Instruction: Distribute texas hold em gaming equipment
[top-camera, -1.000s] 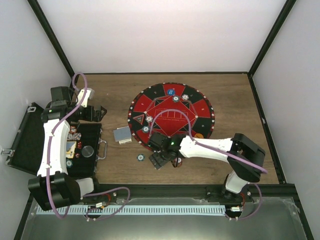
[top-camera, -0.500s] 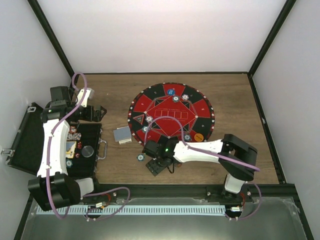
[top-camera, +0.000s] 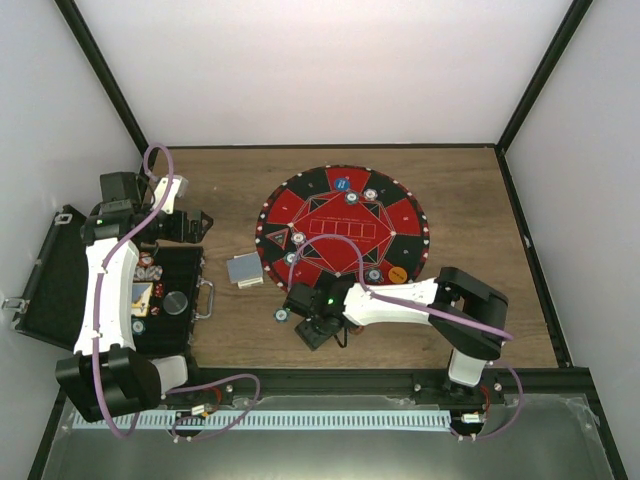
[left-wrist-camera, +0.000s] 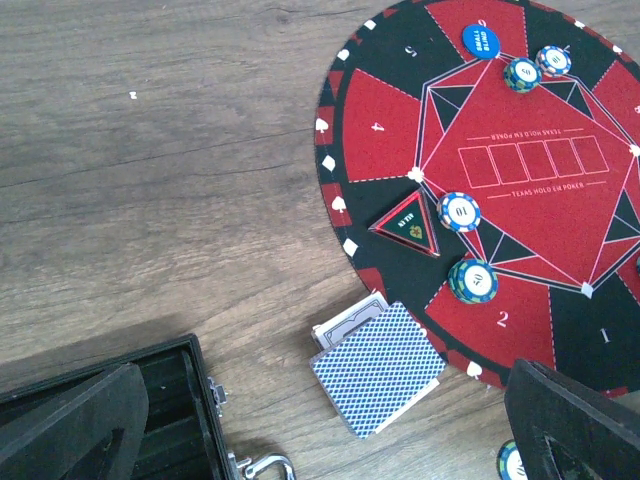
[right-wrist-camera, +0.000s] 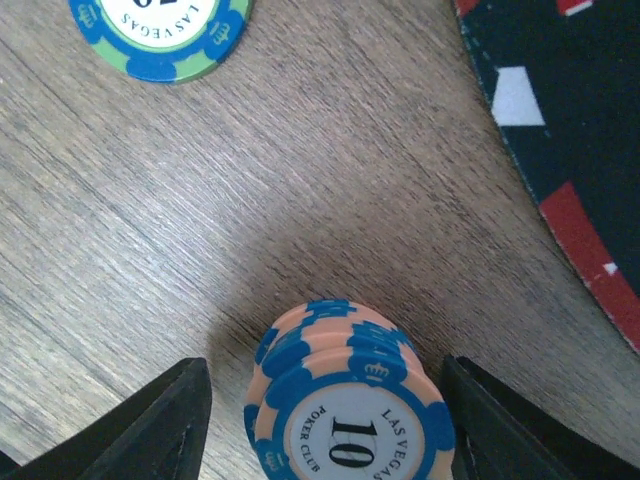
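Observation:
A short stack of orange-and-blue poker chips (right-wrist-camera: 350, 420) marked 10 stands on the wood between the fingers of my right gripper (right-wrist-camera: 328, 425). The jaws are open, with a gap on each side of the stack. In the top view this gripper (top-camera: 318, 326) is low over the table, just in front of the round red-and-black poker mat (top-camera: 300, 205). A green-and-blue chip (right-wrist-camera: 160, 30) lies alone just beyond. The blue-backed playing cards (left-wrist-camera: 378, 368) sit in a pile at the mat's left edge. My left gripper (left-wrist-camera: 325, 430) hangs open and empty above the case.
An open black case (top-camera: 60, 290) with chips and dice lies at the left. On the mat are a blue disc (left-wrist-camera: 481, 41), an orange disc (top-camera: 397, 272), a triangular marker (left-wrist-camera: 408, 226) and several chip stacks (left-wrist-camera: 472, 280). The arm bases line the near edge.
My right gripper has moved left off the mat's front edge to the table, come down around the chip stack, and its jaws have narrowed. The left arm has not moved.

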